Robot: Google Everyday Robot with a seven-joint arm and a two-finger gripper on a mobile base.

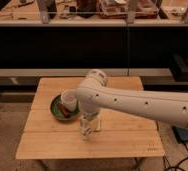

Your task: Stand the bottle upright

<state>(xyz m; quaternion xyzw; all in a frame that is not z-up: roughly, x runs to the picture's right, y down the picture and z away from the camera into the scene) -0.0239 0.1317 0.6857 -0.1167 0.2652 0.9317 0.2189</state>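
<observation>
My gripper (87, 128), pale with dark markings, points nearly straight down above the wooden table (47, 145), just right of the green plate (57, 111). It reaches down from the white arm (137, 102) and is part open. The gripper shows below the arm.
A white cup (69, 100) and a small brown item (63, 108) sit on the green plate. A flat white packet (97, 123) lies right behind the gripper. Dark counters (57, 45) run along the back. A blue object (186, 135) and cables lie on the floor at right.
</observation>
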